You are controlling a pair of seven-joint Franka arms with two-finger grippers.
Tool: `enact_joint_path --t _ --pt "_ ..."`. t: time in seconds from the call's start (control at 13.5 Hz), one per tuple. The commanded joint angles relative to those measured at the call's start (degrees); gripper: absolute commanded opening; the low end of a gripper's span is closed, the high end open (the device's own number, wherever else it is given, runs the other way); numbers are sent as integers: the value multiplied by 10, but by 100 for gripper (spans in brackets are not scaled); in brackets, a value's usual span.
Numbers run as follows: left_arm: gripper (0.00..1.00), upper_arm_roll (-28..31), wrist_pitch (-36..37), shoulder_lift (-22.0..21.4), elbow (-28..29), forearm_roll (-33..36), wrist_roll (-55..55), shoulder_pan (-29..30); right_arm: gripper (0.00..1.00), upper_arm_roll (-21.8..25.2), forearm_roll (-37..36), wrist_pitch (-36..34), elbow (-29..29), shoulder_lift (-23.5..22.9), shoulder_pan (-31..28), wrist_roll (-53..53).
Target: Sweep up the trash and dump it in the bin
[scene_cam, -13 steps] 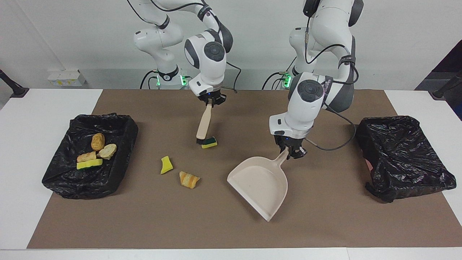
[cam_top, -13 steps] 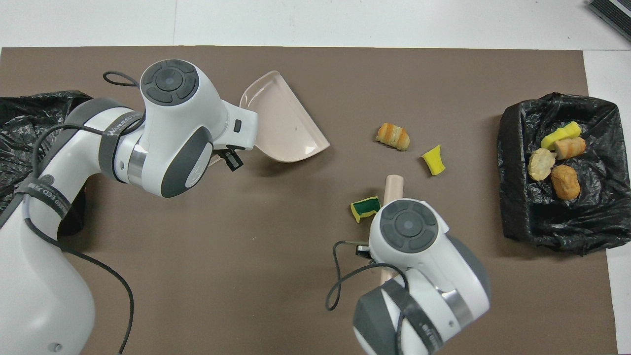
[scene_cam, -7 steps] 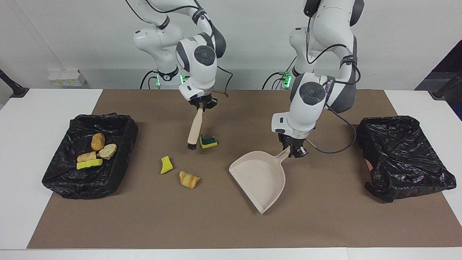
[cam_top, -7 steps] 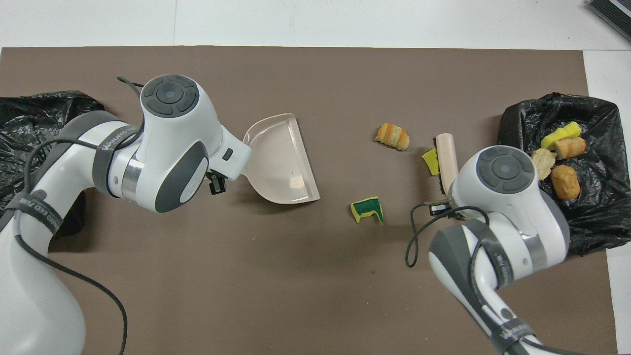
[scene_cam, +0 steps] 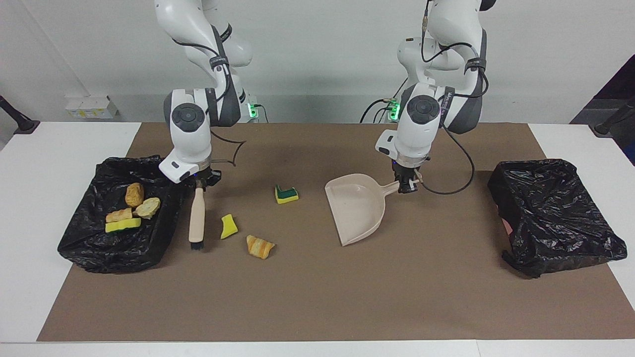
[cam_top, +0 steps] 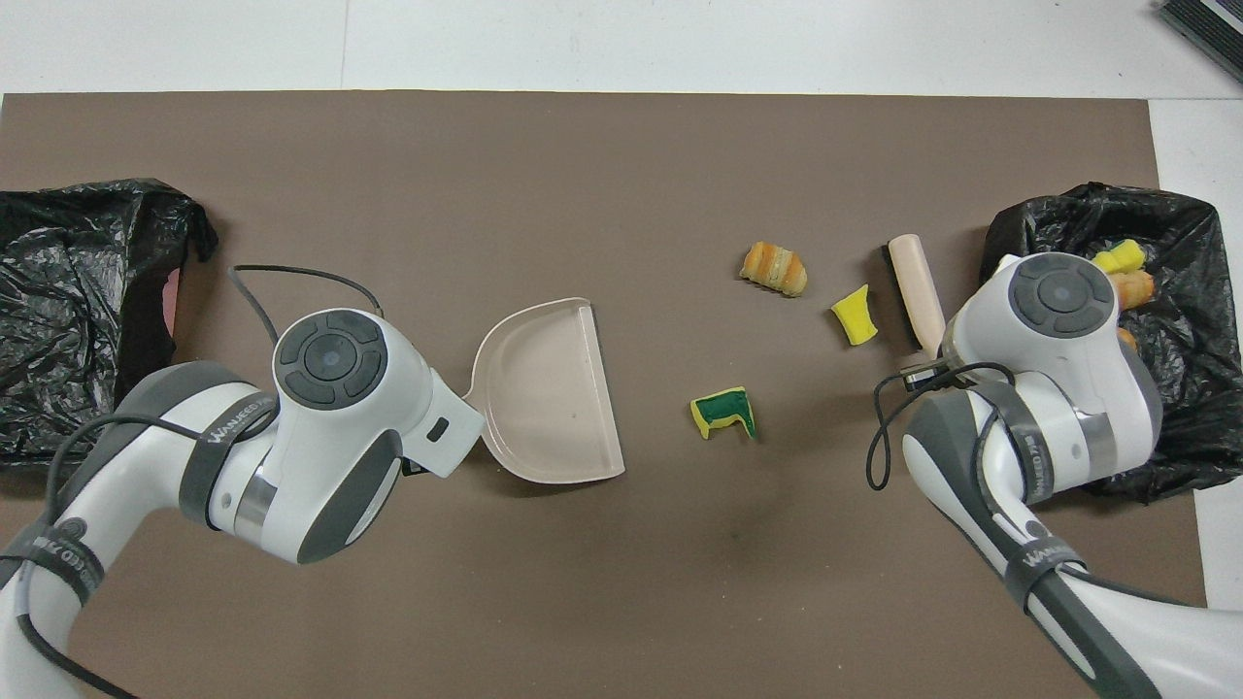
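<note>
Three scraps of trash lie on the brown mat: a green-and-yellow sponge bit (scene_cam: pixel 286 194) (cam_top: pixel 723 411), a yellow sponge bit (scene_cam: pixel 228 226) (cam_top: pixel 855 314) and a bread-like chunk (scene_cam: pixel 259 246) (cam_top: pixel 774 269). My right gripper (scene_cam: pixel 199 184) is shut on the beige brush (scene_cam: pixel 196 214) (cam_top: pixel 918 291), whose bristles point down at the mat between the yellow bit and the filled bin. My left gripper (scene_cam: pixel 407 186) is shut on the handle of the beige dustpan (scene_cam: pixel 357 208) (cam_top: pixel 549 393), whose mouth faces the scraps. The green sponge bit lies closest to the pan.
A black bag-lined bin (scene_cam: pixel 84 250) (cam_top: pixel 1180 427) at the right arm's end holds several scraps. A second black-lined bin (scene_cam: pixel 555 213) (cam_top: pixel 68 291) stands at the left arm's end. White table (scene_cam: pixel 30 198) borders the mat.
My right gripper carried the brush away from the green sponge bit toward the right arm's end, beside the yellow bit. My left gripper drew the dustpan toward the robots and turned its mouth toward the scraps.
</note>
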State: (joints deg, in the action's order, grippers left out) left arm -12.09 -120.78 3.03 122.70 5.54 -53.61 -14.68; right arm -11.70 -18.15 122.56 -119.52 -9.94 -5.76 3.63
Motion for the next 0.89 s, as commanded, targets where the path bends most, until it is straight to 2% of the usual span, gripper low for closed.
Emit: enact_joint_path --t 0.0,0.22,0.52,0.82 --pt "0 6 -14 -32 43 5 -8 -6 0 -4 -7 -14 67 -58 34 -11" --pt "0 4 -7 -35 46 0 24 -16 0 -6 -1 -15 112 -89 76 -12" --pt "0 3 -10 -34 46 -4 32 -16 0 -27 60 -22 107 -92 118 -29" --pt "0 4 -9 -34 46 -7 54 -15 0 -103 70 -38 95 -82 119 -49"
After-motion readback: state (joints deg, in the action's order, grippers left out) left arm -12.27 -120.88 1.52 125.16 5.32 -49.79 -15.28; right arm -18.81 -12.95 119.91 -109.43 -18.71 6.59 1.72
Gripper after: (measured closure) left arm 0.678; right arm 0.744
